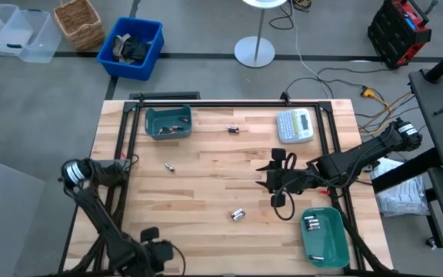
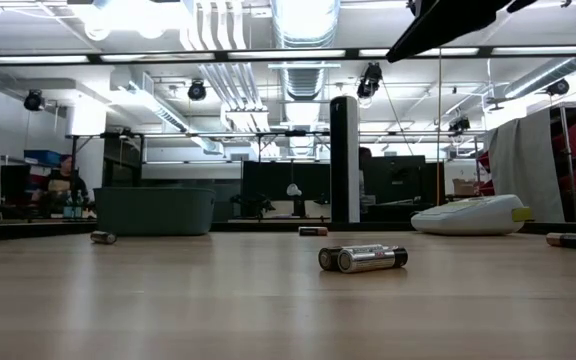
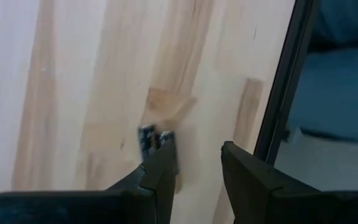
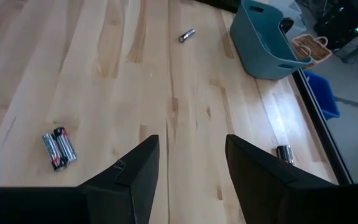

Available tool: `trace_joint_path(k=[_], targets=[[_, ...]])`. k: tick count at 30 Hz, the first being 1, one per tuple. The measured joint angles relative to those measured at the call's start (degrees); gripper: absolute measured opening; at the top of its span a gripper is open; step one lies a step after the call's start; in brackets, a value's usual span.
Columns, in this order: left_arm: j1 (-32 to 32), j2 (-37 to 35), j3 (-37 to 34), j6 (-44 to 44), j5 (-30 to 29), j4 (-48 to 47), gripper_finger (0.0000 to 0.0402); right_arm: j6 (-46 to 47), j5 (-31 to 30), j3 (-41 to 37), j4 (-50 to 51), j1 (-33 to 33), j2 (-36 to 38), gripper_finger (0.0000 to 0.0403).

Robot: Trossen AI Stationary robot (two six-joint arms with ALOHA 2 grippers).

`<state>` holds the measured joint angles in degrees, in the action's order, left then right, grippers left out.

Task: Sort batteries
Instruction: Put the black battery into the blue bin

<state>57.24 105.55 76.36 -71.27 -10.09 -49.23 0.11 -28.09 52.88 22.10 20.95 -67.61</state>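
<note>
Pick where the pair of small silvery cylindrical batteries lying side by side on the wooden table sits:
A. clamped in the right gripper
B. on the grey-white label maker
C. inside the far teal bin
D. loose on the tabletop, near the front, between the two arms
D: the pair of batteries lies on bare wood of the table, outside both teal bins, and the right gripper, open and empty, is apart from it.

Pale blond wood, streaked with darker grain, across the surface (image 1: 206,192). Teal on both bins: far bin (image 1: 168,121), near bin (image 1: 325,235). Silver with dark ends on the pair of batteries (image 1: 238,215); red-and-black banding on them from the right wrist. Grey-white on the label maker (image 1: 294,125). Black on both arms.
</note>
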Motion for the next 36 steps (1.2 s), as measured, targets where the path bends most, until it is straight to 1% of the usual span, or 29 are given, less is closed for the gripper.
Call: trace_joint_path(k=[1, 3, 5, 8, 10, 15, 22, 36], targets=[[0.36, 1.27, 0.95, -0.73, -1.16, -0.02, 0.011, 0.09, 0.01, 0.0, -0.47, 0.0, -0.02, 0.0175], [0.84, 3.63, 2.96, -0.66, -1.42, -0.32, 0.011, 0.86, -0.01, 0.0, -0.59, 0.0, -0.02, 0.0172], [1.34, 5.37, 5.04, -0.43, -1.42, -3.19, 0.011, 1.39, -0.01, 0.02, -0.58, 0.02, -0.04, 0.017], [1.95, 6.85, 7.31, -1.2, -1.4, -7.47, 0.011, 1.87, -0.01, 0.01, -0.58, 0.0, -0.04, 0.0167], [2.26, 7.38, 7.49, -1.3, -1.38, -8.06, 0.011, 2.09, -0.01, 0.01, -0.58, 0.01, -0.04, 0.0166], [2.72, 7.94, 5.69, -1.94, -1.4, -8.4, 0.011, 2.19, -0.01, 0.02, -0.55, 0.0, -0.04, 0.0171], [2.72, 6.24, 2.17, -3.53, -2.48, -8.82, 0.011, 1.34, -0.01, 0.02, -0.56, 0.0, -0.04, 0.018], [2.74, 5.95, -1.27, -3.75, -2.26, -7.59, 0.011, 1.4, -0.01, 0.02, -0.55, 0.0, -0.04, 0.0167]])
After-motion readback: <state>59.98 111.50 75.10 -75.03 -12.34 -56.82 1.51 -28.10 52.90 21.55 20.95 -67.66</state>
